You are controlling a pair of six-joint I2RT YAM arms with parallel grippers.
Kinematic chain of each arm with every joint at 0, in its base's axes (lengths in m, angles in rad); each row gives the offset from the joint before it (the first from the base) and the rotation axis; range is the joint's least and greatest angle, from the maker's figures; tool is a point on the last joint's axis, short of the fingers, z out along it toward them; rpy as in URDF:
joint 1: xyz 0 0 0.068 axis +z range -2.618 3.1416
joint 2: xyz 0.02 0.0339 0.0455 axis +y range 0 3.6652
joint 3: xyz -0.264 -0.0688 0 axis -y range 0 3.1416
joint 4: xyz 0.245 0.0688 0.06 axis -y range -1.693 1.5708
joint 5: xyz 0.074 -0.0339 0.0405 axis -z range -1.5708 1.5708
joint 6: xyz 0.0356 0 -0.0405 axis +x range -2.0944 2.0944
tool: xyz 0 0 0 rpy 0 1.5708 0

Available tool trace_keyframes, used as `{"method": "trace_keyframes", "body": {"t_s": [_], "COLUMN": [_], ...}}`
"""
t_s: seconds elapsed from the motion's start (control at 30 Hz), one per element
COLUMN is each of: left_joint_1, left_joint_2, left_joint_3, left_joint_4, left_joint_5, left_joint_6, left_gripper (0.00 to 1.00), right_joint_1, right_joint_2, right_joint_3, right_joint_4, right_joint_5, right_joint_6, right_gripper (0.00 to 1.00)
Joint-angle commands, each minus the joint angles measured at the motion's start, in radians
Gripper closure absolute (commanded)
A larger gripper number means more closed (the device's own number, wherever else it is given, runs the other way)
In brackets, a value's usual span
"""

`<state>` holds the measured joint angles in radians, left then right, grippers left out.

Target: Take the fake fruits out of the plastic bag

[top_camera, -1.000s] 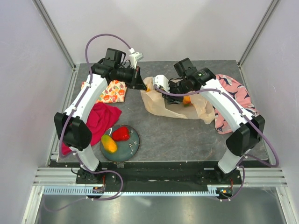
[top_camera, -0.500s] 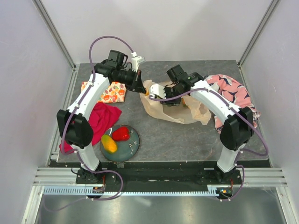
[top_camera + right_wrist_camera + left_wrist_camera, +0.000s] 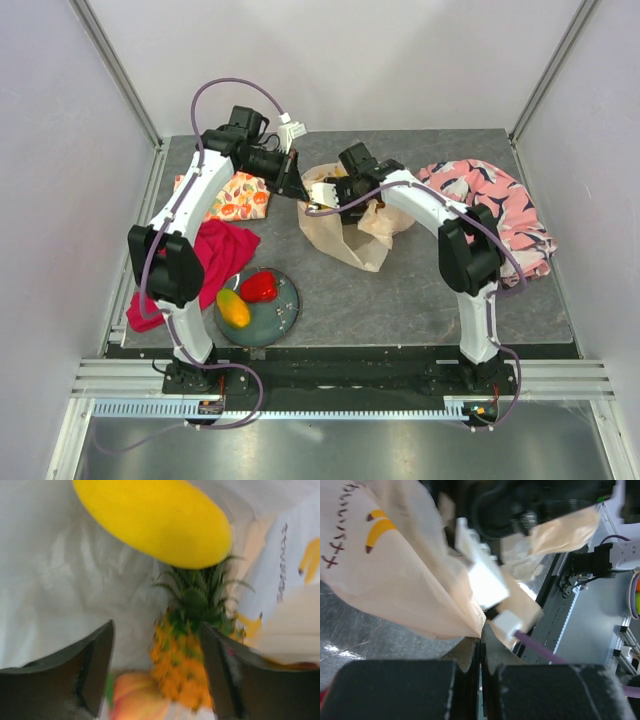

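Observation:
The cream plastic bag (image 3: 345, 238) with banana prints lies at the table's middle back. My left gripper (image 3: 296, 186) is shut on the plastic bag's (image 3: 395, 580) left edge, pinched at the fingertips (image 3: 476, 642). My right gripper (image 3: 334, 192) reaches into the bag's mouth, open (image 3: 156, 630) and holding nothing. Inside lie a pineapple (image 3: 192, 650) between the fingers, a yellow mango (image 3: 155, 520) beyond it, and a pink-orange round fruit (image 3: 137, 697) close by. Outside the bag, a mango (image 3: 233, 308) and a red pepper (image 3: 259, 287) rest on a grey plate (image 3: 285, 312).
A red cloth (image 3: 215, 255) lies left of the plate. An orange fruit-printed cloth (image 3: 238, 197) sits under the left arm. A pink patterned cloth (image 3: 495, 205) is heaped at the right. Walls close in the table's sides and back.
My right arm has swung left and pushed into the bag's mouth, and its jaws have opened wider. The bag has bunched leftward. My left gripper has held its pinch.

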<state>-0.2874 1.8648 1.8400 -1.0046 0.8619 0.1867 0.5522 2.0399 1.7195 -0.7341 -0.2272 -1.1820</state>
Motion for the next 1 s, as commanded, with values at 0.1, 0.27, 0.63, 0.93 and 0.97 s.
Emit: {"method": "trace_keyframes", "body": {"t_s": [0.1, 0.27, 0.63, 0.93, 0.97], "left_joint_1": [-0.006, -0.006, -0.004, 0.04, 0.042], "left_joint_2": [0.037, 0.043, 0.062, 0.172, 0.187], "left_joint_3": [0.056, 0.054, 0.09, 0.27, 0.29], "left_joint_4": [-0.023, -0.034, 0.004, 0.121, 0.124], "left_joint_5": [0.123, 0.134, 0.062, -0.178, -0.199], "left_joint_6": [0.053, 0.059, 0.022, -0.102, -0.104], "left_gripper": [0.98, 0.98, 0.98, 0.98, 0.98], "right_joint_1": [0.0, 0.002, -0.017, -0.032, -0.032], "right_joint_2": [0.169, 0.261, 0.214, -0.164, -0.197], "right_joint_3": [0.111, 0.068, 0.043, -0.048, -0.04], "right_joint_4": [0.198, 0.441, 0.656, 0.264, 0.18], "right_joint_5": [0.005, 0.099, 0.118, -0.216, -0.288], "right_joint_6": [-0.091, -0.128, -0.025, 0.195, 0.22], "right_gripper": [0.13, 0.08, 1.0, 1.0, 1.0]}}
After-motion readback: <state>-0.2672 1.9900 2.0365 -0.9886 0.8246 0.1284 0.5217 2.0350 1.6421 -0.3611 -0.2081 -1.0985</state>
